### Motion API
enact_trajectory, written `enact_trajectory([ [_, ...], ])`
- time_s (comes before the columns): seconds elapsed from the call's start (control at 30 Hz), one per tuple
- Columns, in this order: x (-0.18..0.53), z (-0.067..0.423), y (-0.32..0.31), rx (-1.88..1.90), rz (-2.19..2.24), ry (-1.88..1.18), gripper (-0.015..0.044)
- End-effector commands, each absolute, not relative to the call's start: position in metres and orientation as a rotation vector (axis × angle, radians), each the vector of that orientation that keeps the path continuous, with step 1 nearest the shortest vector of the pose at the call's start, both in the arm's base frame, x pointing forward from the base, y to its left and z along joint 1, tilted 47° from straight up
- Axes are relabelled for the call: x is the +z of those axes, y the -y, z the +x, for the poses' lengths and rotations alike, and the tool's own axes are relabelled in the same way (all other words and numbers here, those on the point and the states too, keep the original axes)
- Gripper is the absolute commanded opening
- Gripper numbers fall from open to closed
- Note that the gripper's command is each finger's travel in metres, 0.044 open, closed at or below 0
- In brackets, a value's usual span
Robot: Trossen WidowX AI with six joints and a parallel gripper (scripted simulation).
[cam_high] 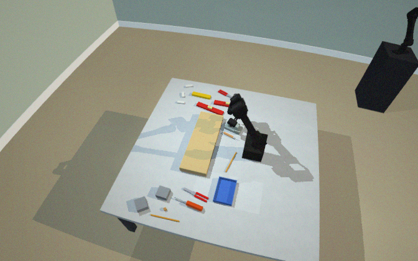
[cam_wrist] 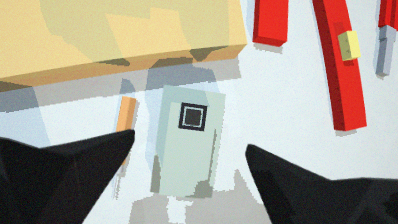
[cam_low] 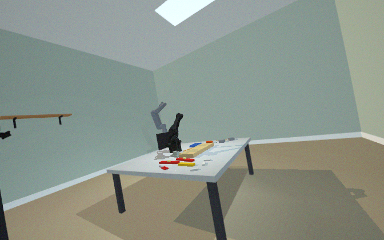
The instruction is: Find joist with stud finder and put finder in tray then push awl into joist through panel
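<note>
The stud finder point(cam_wrist: 187, 140), a pale grey-green slab with a small black square window near its upper end, is seen lying flat on the white table point(cam_wrist: 295, 125) in the centre of the wrist view, just below the near edge of the tan floor panel point(cam_wrist: 120, 35) and apart from it. The gripper point(cam_wrist: 190, 165) is held spread wide above it, nothing between the fingers, one dark fingertip point(cam_wrist: 75, 165) at lower left and the other at lower right, the stud finder framed between them. An orange-handled tool, likely the awl point(cam_wrist: 126, 117), is spotted just left of the stud finder, partly hidden by the left fingertip. At upper right, red bars point(cam_wrist: 342, 75) are laid out, one carrying a small yellow block. From the top view, the arm point(cam_high: 246, 123) is seen bent over from its black base, the stud finder point(cam_high: 233, 127) under it beside the panel's point(cam_high: 202, 142) right edge. The blue tray point(cam_high: 224, 191) is found lower in the frame, well apart, with an orange pencil point(cam_high: 231, 161) between it and the panel.
</note>
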State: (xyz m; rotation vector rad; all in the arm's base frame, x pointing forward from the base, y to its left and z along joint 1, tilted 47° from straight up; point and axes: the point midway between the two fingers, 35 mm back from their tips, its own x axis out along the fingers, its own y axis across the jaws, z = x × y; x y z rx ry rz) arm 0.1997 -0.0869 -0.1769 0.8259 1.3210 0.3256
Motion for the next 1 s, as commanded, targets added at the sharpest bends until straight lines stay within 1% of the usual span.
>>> enact_trajectory([
  [0.0, -0.181, 0.200, 0.081, 0.327, 0.831, -1.320, 0.0440],
  [0.8, -0.205, 0.199, 0.055, 0.330, 0.833, -1.319, 0.0440],
  [0.93, -0.205, 0.199, 0.055, 0.330, 0.833, -1.319, 0.0335],
  [0.97, -0.205, 0.199, 0.055, 0.330, 0.833, -1.319, 0.0328],
])
